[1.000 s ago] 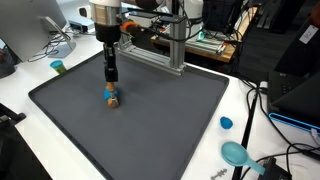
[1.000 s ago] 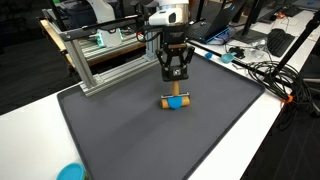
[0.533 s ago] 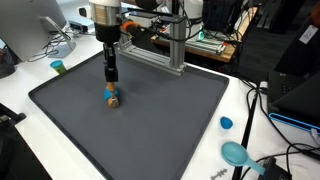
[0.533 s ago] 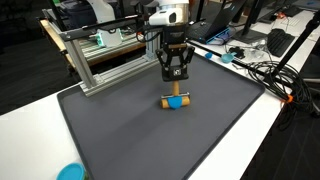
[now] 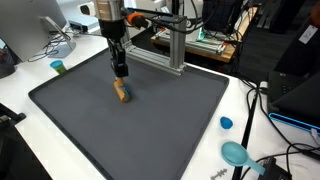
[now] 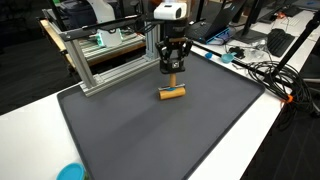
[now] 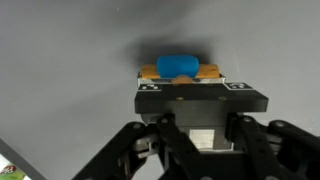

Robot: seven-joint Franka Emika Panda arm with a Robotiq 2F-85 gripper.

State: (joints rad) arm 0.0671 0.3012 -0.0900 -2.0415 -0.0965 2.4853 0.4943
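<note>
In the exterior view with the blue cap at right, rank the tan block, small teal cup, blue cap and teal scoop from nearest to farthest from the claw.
1. Tan block, held by the claw.
2. Small teal cup, left of the mat.
3. Blue cap, right of the mat.
4. Teal scoop, front right, past the cap.

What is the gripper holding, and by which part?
The gripper holds the orange roller, pinched at its handle.

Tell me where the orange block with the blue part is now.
In an exterior view the orange block hangs right under the shut gripper, over the grey mat near the aluminium frame.
</note>
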